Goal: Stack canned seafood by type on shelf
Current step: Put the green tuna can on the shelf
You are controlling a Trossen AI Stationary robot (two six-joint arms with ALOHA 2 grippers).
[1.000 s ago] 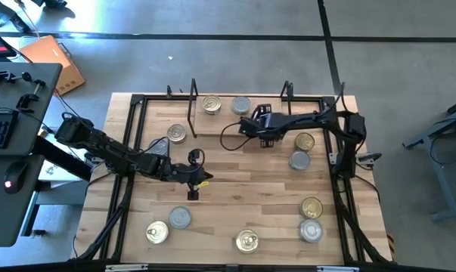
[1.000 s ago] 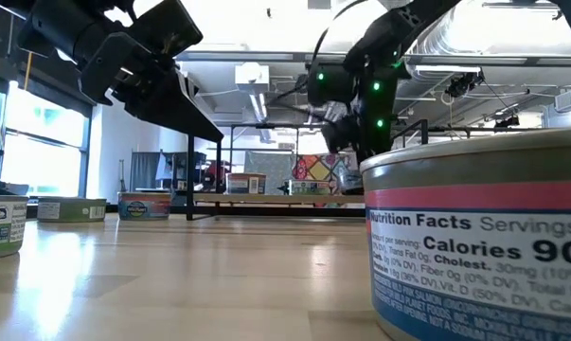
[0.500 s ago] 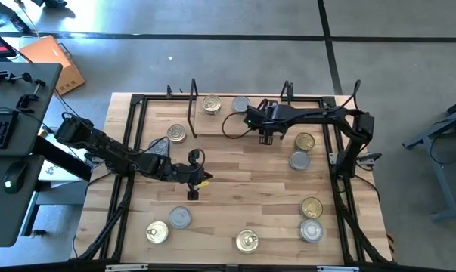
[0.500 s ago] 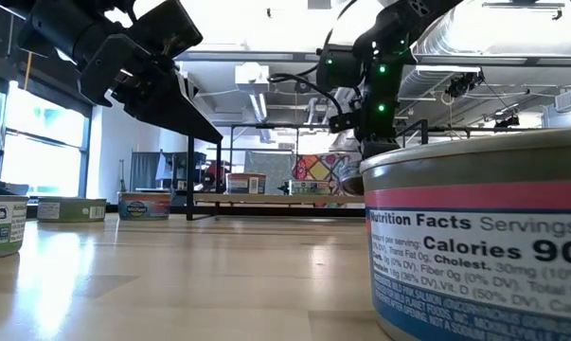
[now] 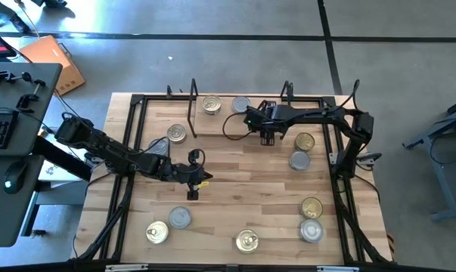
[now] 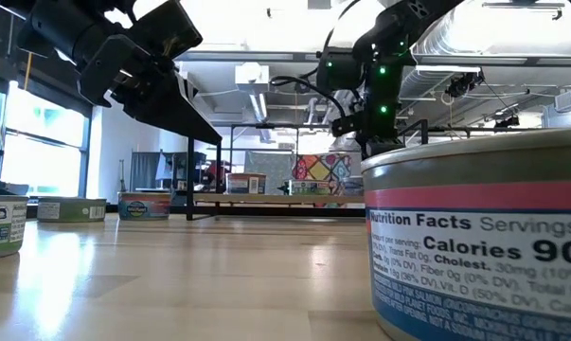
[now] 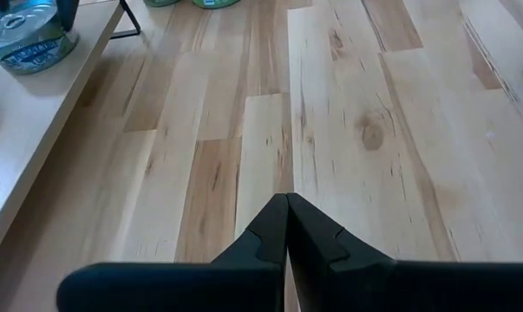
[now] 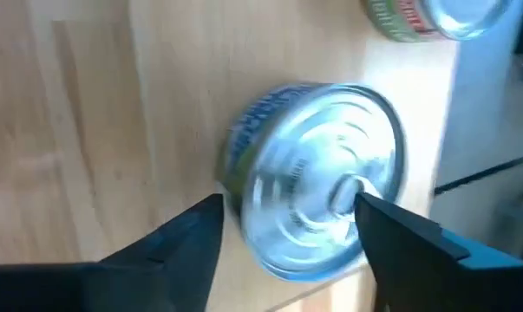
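Observation:
The shelf (image 5: pixel 220 125) is a light-wood board with black wire uprights at the table's far edge. Two tins stand on it, a gold-lidded one (image 5: pixel 211 103) and a silver-lidded one (image 5: pixel 241 106). My right gripper (image 5: pixel 250 115) is open and hovers at the silver tin (image 8: pixel 313 182). In the right wrist view its fingers stand on either side of that tin, and I see no touch. My left gripper (image 5: pixel 193 193) is shut, low over bare wood mid-table (image 7: pixel 287 201). Other tins stand scattered on the table.
A gold tin (image 5: pixel 177 134) stands left of the shelf. Gold (image 5: pixel 305 141) and silver (image 5: pixel 298 160) tins stand on the right, with another pair (image 5: pixel 311 217) nearer. Three more (image 5: pixel 180 217), (image 5: pixel 157 232), (image 5: pixel 247 242) line the near edge. A black frame (image 5: pixel 137 102) rims the table.
My right gripper has barely moved, staying near the silver tin on the shelf, and is still opening. No tin has shifted.

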